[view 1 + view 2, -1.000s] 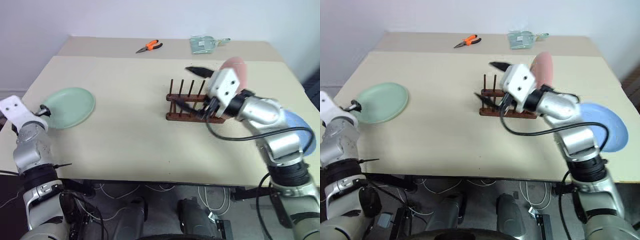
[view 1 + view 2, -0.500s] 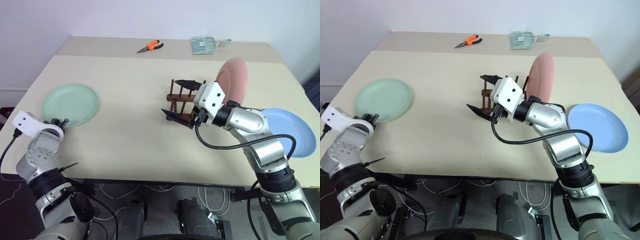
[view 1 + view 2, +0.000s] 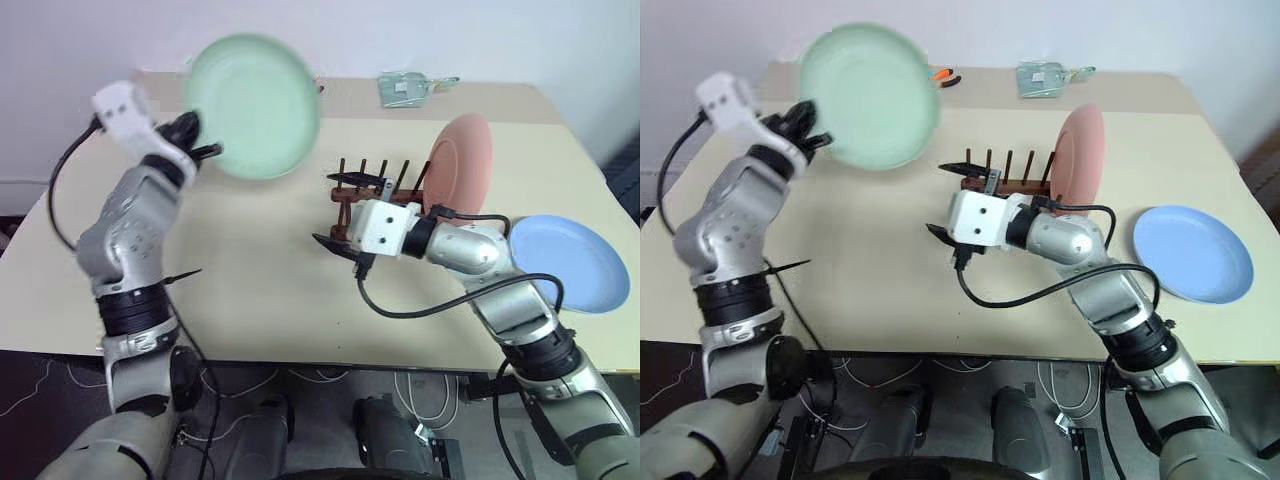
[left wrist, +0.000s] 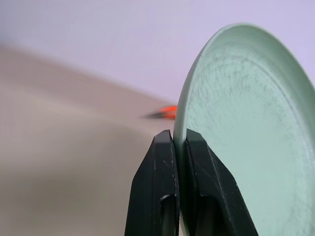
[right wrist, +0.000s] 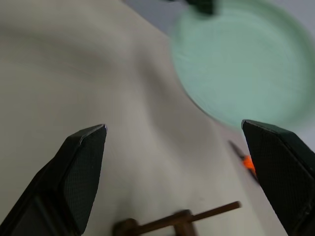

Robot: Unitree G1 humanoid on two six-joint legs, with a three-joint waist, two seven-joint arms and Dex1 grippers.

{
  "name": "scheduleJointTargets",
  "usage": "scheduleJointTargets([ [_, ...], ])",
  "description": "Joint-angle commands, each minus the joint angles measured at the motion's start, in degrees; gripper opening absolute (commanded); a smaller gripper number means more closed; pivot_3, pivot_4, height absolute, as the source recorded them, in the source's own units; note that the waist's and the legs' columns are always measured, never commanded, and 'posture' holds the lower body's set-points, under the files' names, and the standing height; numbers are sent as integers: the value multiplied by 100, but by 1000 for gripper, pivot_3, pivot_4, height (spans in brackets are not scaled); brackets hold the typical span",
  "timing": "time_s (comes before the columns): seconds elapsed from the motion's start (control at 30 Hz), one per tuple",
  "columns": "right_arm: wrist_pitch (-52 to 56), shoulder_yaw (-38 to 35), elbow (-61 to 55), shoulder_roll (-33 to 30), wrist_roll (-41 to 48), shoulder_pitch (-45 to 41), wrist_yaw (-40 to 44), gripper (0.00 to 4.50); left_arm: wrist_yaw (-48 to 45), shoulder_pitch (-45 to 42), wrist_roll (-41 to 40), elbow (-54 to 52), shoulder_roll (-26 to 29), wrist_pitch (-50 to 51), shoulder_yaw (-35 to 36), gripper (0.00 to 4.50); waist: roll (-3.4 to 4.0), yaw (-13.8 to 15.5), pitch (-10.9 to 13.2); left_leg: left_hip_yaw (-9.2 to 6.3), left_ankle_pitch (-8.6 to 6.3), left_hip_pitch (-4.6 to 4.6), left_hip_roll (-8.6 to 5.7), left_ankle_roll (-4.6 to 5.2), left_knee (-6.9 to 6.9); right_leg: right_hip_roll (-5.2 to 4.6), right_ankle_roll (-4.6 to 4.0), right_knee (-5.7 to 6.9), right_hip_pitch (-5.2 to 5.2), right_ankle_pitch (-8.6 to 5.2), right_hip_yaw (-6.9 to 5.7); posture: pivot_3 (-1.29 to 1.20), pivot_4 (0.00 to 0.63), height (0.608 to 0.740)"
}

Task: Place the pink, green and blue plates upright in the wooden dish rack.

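**One plate racked, green plate in the air, blue plate waiting**

Pale wall behind, a beige desk [image 3: 250, 290] in front, and on it the job stands about a third done. The pink plate [image 3: 461, 178] stands upright on its edge at the right end of the wooden dish rack [image 3: 372, 190], which sits near the middle of the desk, a little to the right. That plate looks settled between the pegs, though the pegs holding it are partly hidden by the right arm.

The green plate [image 3: 253, 106] is off the desk, raised high on the left with its face tilted toward the camera. The left gripper [image 3: 196, 140] has its jaws clamped on the plate's rim; the left wrist view shows both black fingers [image 4: 162, 187] pressed tight on either side of the thin edge. It is a shallow, matte, mint-coloured disc with faint scuff marks on its inner face.

The blue plate [image 3: 569, 262] lies flat at the right edge of the desk, untouched, well apart from the rack.

The right gripper [image 3: 352, 213] hovers just in front of the rack's near left corner, jaws wide apart and holding nothing.

Left to do, by my judgement: slot the green plate into the free pegs, then fetch and rack the blue one.

Orange pliers [image 3: 940, 73] and a clear bag [image 3: 406, 88] lie at the far edge.
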Motion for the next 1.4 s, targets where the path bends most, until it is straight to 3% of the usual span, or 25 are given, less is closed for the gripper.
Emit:
scheduleJointTargets([
  [0.03,-514,75,483,101,-949,-459,-621,4500,102,-136,-212,-612,-161,456,-321,15,1,-18,1,1,1,0,0,-1,0,0,0,3,-3,0,2,0,150,740],
  [0.17,-890,217,1038,147,-1469,-605,-859,4500,179,-163,-526,-876,-377,715,-279,15,2,-11,1,1,2,0,6,-2,-5,8,-1,6,-10,0,5,0,150,740],
  [0.23,-1002,235,1206,151,-1659,-595,-925,3965,178,-111,-569,-921,-381,831,-301,0,2,4,1,1,2,0,6,-3,-4,8,-1,4,-8,0,5,0,150,740],
  [0.3,-999,178,1219,185,-1741,-547,-971,3162,179,-60,-605,-942,-371,896,-275,0,2,12,1,1,2,0,4,-3,-3,7,-1,3,-5,0,5,0,150,740],
  [0.5,-1162,162,1251,168,-1957,-485,-1010,55,103,-57,-774,-892,-399,954,-169,0,1,9,1,0,2,0,4,-3,-3,7,-1,3,-4,0,5,0,150,740],
  [0.6,-1230,122,1263,169,-2149,-488,-1105,0,27,-119,-864,-906,-436,779,-38,1023,2,13,1,0,2,0,4,-3,-2,8,-1,2,-3,0,4,0,150,740],
  [0.7,-1229,8,1231,168,-2199,-453,-1197,0,306,-459,-395,-512,-253,-26,335,2293,1,27,2,0,3,0,4,-4,-1,7,-1,2,-3,0,5,0,150,740],
  [0.77,-1232,-76,1210,161,-2161,-418,-1216,0,406,-567,-121,-215,-75,-493,498,2293,1,-1,2,0,4,0,4,-6,-2,8,-1,2,-5,0,5,0,150,740],
  [0.9,-1210,-794,938,287,-1283,-159,-1250,0,-257,-178,1651,482,1301,-2100,-245,2293,2,-22,2,7,6,6,6,-8,-20,10,-2,2,-9,0,10,0,150,740],
  [1.0,-834,-1572,408,782,161,-46,-1138,0,-952,485,2378,912,1822,-2855,-947,2293,6,14,2,7,6,6,5,-8,-26,10,-3,0,-9,0,12,0,150,740],
  [1.23,2110,-3166,-813,1999,4130,141,-1516,0,-3307,2061,1859,530,1554,-3604,-1999,2293,7,23,2,-11,5,2,5,-7,-22,1,-8,-4,-2,2,7,0,150,740],
  [1.4,2871,-3543,-1013,2008,5073,352,-1926,0,-3833,2291,1488,270,1275,-3306,-2080,2293,25,8,13,-8,5,2,11,-6,-32,0,-35,1,-17,-9,8,0,150,740],
])
